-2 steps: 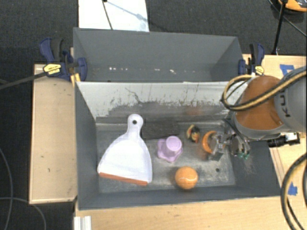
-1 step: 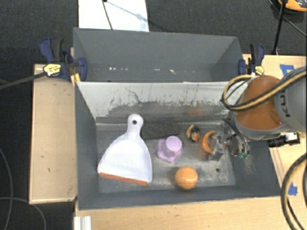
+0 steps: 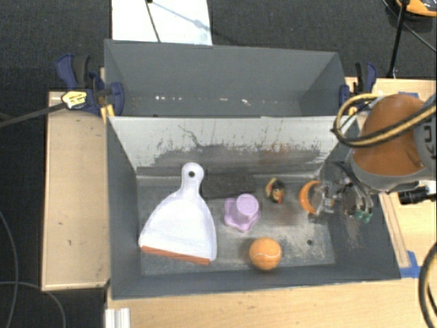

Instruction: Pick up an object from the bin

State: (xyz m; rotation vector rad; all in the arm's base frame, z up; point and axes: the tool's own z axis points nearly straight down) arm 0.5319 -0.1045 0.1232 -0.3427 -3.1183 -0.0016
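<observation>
Grey metal bin seen from above, described from the view's left to its right. At the floor's left lies a white dustpan-shaped scoop with an orange lip, its handle toward the back wall. Near the middle stands a small purple cup-like piece. In front of it, and apart from it, rests an orange ball. Farther right, toward the back of the floor, sits a small orange-and-black item, too small to identify. Near it on the right is a curved orange piece, close against the gripper, which is low at the floor's right end beneath the arm's orange cover. Whether the jaws are open, closed or clamped on that orange piece cannot be told. By this evidence the task is at the grasping stage: nothing is visibly lifted, and securing and raising one object are left.
</observation>
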